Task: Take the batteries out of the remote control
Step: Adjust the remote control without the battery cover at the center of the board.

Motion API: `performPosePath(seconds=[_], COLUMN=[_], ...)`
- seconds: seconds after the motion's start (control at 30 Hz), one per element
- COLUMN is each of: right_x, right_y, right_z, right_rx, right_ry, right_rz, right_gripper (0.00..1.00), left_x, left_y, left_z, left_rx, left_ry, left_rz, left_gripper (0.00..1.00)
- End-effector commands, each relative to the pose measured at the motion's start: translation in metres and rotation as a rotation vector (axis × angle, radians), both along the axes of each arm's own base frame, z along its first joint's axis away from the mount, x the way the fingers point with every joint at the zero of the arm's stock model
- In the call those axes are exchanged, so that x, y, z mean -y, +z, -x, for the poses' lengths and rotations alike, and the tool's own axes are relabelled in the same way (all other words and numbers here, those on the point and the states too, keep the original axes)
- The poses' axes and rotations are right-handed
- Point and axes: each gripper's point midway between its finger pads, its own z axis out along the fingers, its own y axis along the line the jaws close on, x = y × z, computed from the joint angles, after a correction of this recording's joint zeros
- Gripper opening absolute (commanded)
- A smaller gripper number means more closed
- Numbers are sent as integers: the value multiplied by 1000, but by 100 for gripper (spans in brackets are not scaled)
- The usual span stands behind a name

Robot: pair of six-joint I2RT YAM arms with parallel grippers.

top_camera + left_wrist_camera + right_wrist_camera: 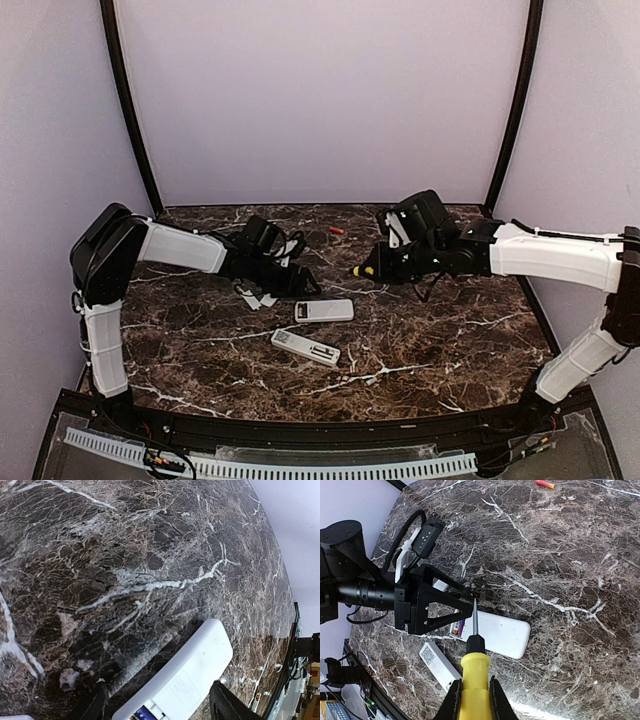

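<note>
Arms (180,247) (550,255) reach inward, screwdriver (475,680) tip near remote (497,632).

A lab test booth: plain lilac walls (320,100) (curved black poles (130,110)) enclosing a marble tabletop (450,330).

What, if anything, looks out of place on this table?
A reddish battery lies alone near the far edge of the table, well away from the white remote at the left claw. Nothing looks spilled or broken.

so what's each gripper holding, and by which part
The right gripper clamps the yellow-handled metal-tipped stick tool by its handle. The left gripper straddles the white rectangular remote control; whether it grips cannot be told.
</note>
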Motion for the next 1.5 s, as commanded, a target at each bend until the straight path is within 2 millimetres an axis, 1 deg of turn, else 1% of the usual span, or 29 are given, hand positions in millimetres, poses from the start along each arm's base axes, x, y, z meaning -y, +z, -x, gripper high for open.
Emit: performPosePath(seconds=[0.0, 0.23, 0.33, 0.57, 0.7, 0.77, 0.8, 0.83, 1.0, 1.13, 1.2, 1.33, 1.37, 1.47], right_x=[1, 0, 0, 1, 3, 4, 4, 5, 6, 7, 8, 13, 14, 16], right_y=[7, 4, 3, 1, -1, -1, -2, -3, -6, -8, -10, -16, -18, -24], right_z=[-3, -4, -4, -3, -2, -2, -2, -2, -1, 0, 1, 6, 10, 22], right_rx=[21, 13, 8, 2, -1, -1, -2, -4, -14, -18, -23, -40, -46, -57], right_ry=[-9, -10, -9, -12, -17, -19, -19, -22, -23, -25, -24, -22, -16, 13], right_rz=[-20, -14, -9, -5, 3, 5, 7, 10, 16, 21, 32, 60, 71, 94], right_gripper=[0, 0, 0, 0, 0, 0, 0, 0, 0, 0, 0, 0, 0, 0], left_x=[1, 4, 6, 5, 6, 8, 8, 11, 24, 28, 27, 20, 19, 8], left_y=[1, -6, -5, -16, -14, -9, -10, -7, -10, -13, -13, -4, 3, 7], left_z=[0, 0, 5, 29, 42, 47, 51, 55, 81, 94, 94, 89, 87, 79], left_rx=[-12, -34, -60, -134, -141, -133, -137, -132, -162, -168, -162, -130, -114, -92], left_ry=[-37, -53, -64, -84, -91, -97, -99, -105, -133, -135, -116, -75, -69, -16], left_rz=[6, 18, 41, 95, 100, 103, 100, 102, 91, 60, 43, 20, 20, -40], left_gripper=[69, 68, 67, 66, 66, 66, 66, 66, 66, 66, 66, 66, 66, 67])
